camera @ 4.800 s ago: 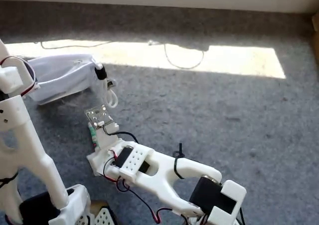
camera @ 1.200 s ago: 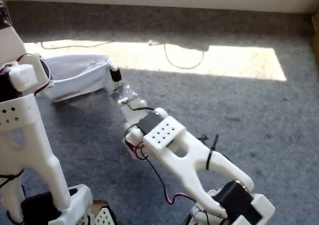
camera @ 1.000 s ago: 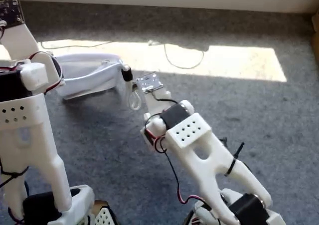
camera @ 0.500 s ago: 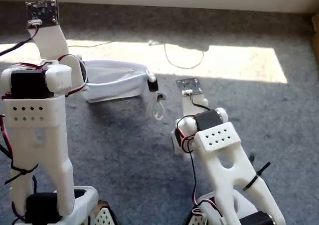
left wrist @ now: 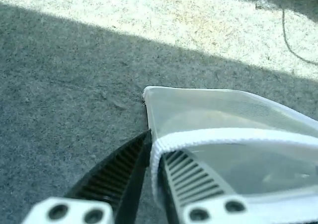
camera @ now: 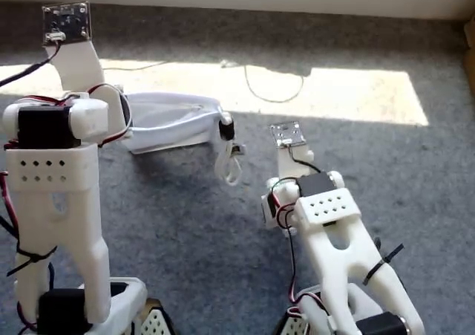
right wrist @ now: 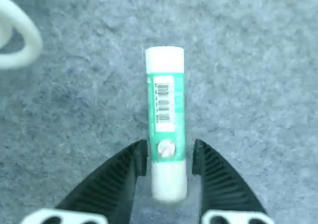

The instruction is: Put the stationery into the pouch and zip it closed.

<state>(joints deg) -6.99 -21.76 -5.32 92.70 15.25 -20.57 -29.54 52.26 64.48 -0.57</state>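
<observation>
White mesh pouch [camera: 174, 119] sits clamped at its rim in the left jaws, probably to steady it; right jaws are open around a green glue stick [right wrist: 165, 110]

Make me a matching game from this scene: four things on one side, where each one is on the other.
Things:
1 pouch
2 glue stick
3 ring
4 cable

Places:
A in the sunlit patch of carpet
B pinched at its edge by the left gripper
C just past the pouch's zipper end
D between the open right jaws

Pairs: 1-B; 2-D; 3-C; 4-A
</observation>
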